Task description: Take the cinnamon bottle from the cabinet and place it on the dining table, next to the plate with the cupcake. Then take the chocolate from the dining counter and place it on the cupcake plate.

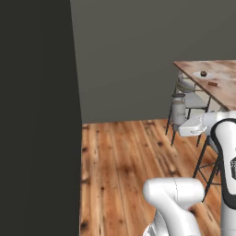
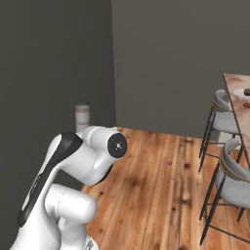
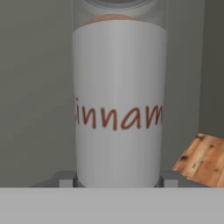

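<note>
The tool [image 1: 180, 127] held the cinnamon bottle [image 1: 178, 110], pinching it low down on both sides. The bottle stood straight up, its cap on top and its long side running up and down. In the hand view the bottle [image 3: 119, 103] was right in front of the camera, with red letters across its pale label.

The bottle was up in the air over the wooden floor [image 1: 124, 156], not yet on the bench [image 1: 221, 78]. The bench lay off to the robot's right and further ahead, well apart from the tool. So the next move would most likely be a carry to the right, keeping the bottle upright so it could be set down standing.

On the bench sat one white plate [image 1: 203, 74] with one dark cupcake [image 1: 203, 73] on it. One small brown chocolate [image 1: 212, 84] lay near the plate, not on it. There was one bottle and one arm. Two grey stools [image 2: 229, 180] stood beside the bench in the right base view.
</note>
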Tool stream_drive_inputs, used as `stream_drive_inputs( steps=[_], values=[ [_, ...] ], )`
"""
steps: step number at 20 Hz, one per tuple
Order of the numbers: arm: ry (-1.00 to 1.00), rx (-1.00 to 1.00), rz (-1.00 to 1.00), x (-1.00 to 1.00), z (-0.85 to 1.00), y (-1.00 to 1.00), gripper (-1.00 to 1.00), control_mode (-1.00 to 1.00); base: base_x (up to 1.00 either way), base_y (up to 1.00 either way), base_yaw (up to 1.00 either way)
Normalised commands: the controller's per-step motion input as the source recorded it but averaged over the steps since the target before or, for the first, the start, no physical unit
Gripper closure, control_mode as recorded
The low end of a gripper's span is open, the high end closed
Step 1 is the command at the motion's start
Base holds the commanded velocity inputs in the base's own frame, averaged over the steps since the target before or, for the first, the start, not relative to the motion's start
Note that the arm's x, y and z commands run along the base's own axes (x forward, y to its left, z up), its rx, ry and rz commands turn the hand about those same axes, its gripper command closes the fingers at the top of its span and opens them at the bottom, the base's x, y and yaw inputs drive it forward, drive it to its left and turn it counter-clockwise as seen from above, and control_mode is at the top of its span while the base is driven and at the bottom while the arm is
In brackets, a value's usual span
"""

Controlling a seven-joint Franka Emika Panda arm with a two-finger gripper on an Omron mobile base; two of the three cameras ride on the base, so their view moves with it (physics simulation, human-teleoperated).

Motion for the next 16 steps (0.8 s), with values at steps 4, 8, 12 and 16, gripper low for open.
stream_drive_inputs(
  steps=[4, 8, 12, 16],
  values=[
    [0.00, 0.00, 0.00, 0.00, 0.00, 0.00, 1.00, 1.00, 0.87, -0.03, 0.00],
    [0.00, 0.00, 0.00, 0.00, 0.00, 0.00, 1.00, 1.00, 0.88, -0.06, 0.00],
    [0.00, 0.00, 0.00, 0.00, 0.00, 0.00, 1.00, 1.00, 0.89, -0.11, 0.00],
    [0.00, 0.00, 0.00, 0.00, 0.00, 0.00, 1.00, 1.00, 0.89, -0.13, 0.00]
  ],
)
